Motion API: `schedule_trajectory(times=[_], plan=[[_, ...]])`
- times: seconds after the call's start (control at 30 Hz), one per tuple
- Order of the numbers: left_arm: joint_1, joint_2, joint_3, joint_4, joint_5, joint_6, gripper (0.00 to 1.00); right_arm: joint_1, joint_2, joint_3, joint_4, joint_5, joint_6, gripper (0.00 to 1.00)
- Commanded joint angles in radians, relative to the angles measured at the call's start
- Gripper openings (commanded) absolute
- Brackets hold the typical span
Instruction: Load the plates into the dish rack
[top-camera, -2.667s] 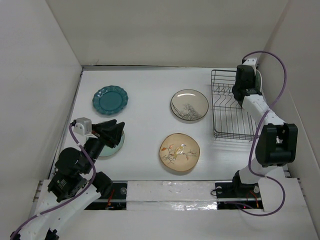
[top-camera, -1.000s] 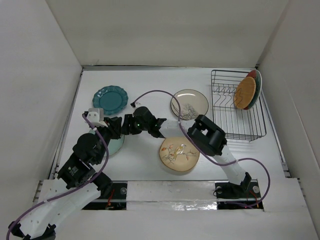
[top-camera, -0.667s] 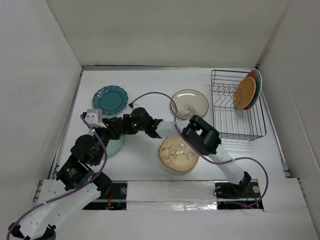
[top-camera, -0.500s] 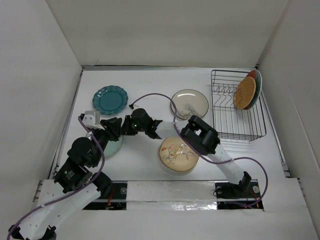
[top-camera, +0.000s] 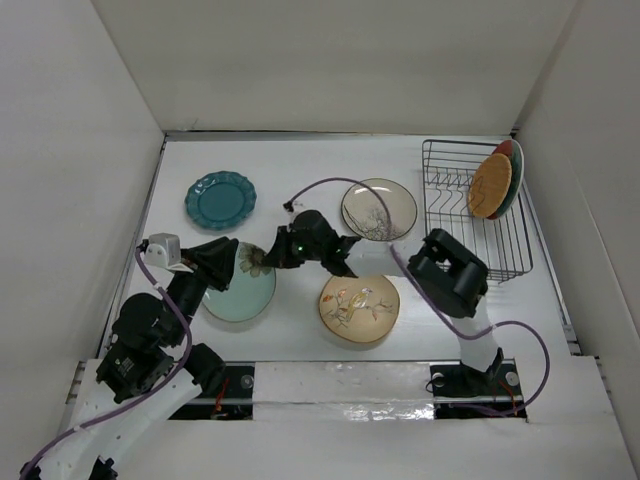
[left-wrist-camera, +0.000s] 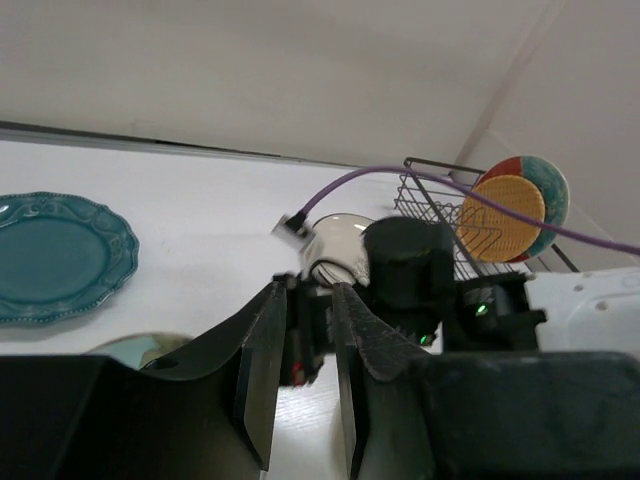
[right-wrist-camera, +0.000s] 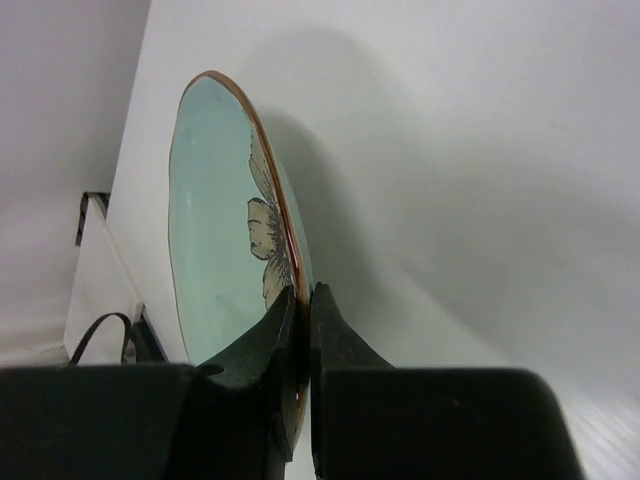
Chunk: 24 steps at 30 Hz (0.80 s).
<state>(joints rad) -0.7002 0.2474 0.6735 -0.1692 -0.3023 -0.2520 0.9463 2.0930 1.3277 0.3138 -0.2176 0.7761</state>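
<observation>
– Where is the pale teal plate (top-camera: 240, 292) to be found?

– In the overhead view it is seen at about eight o'clock on the table (top-camera: 300, 170). Its rim is gripped at the plate's one o'clock edge by the right gripper (right-wrist-camera: 305, 292), with one finger pressed against each face. Whether the plate is lifted clear of the table cannot be told.

– And how is the left gripper (left-wrist-camera: 310, 292) held?

– It is placed at the plate's ten o'clock side. Its fingers are parted by a narrow gap and nothing is seen between them. Whether the plate is touched by it cannot be told.

– How are the other plates laid out?

– The scalloped dark teal plate (top-camera: 220, 199) is laid flat at ten o'clock. The cream plate with black branches (top-camera: 379, 209) is seen near one o'clock, and the beige bird plate (top-camera: 359, 308) at six o'clock, well apart from each other.

– And the dish rack (top-camera: 462, 240)?

– It is set at three o'clock. At its far end the orange plate (top-camera: 489, 187) is stood on edge, with a red-and-teal plate (left-wrist-camera: 550, 185) stood just behind it.
</observation>
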Motion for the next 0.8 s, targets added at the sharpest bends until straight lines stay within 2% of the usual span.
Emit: schedule_trajectory(times=[0.0, 0.13, 0.27, 0.33, 0.37, 0.4, 0.47, 0.5, 0.63, 0.77], plan=[[-0.005, -0.03, -0.002, 0.048, 0.032, 0.003, 0.23, -0.125, -0.23, -0.011, 0.113, 0.047, -0.056, 0.0], [-0.005, -0.046, -0.002, 0.048, 0.048, -0.001, 0.23, -0.275, -0.396, -0.002, -0.106, 0.119, -0.165, 0.0], [-0.005, -0.069, -0.003, 0.048, 0.052, -0.001, 0.24, -0.431, -0.577, 0.022, -0.284, 0.302, -0.316, 0.0], [-0.005, -0.082, -0.003, 0.045, 0.052, -0.003, 0.24, -0.49, -0.643, 0.063, -0.428, 0.459, -0.412, 0.0], [-0.005, -0.088, -0.003, 0.045, 0.051, -0.003, 0.24, -0.521, -0.659, 0.103, -0.456, 0.616, -0.464, 0.0], [-0.005, -0.089, -0.003, 0.042, 0.048, -0.004, 0.24, -0.532, -0.666, 0.125, -0.517, 0.715, -0.573, 0.0], [-0.005, -0.099, -0.002, 0.04, 0.039, -0.007, 0.24, -0.572, -0.663, 0.171, -0.57, 0.945, -0.67, 0.0], [-0.005, -0.1, -0.002, 0.037, 0.037, -0.009, 0.24, -0.593, -0.662, 0.192, -0.579, 0.972, -0.748, 0.0], [-0.005, -0.102, -0.002, 0.037, 0.037, -0.009, 0.24, -0.713, -0.674, 0.221, -0.562, 0.989, -0.853, 0.0], [-0.005, -0.103, -0.002, 0.031, 0.031, -0.012, 0.24, -0.796, -0.615, 0.29, -0.542, 0.977, -0.981, 0.0]])
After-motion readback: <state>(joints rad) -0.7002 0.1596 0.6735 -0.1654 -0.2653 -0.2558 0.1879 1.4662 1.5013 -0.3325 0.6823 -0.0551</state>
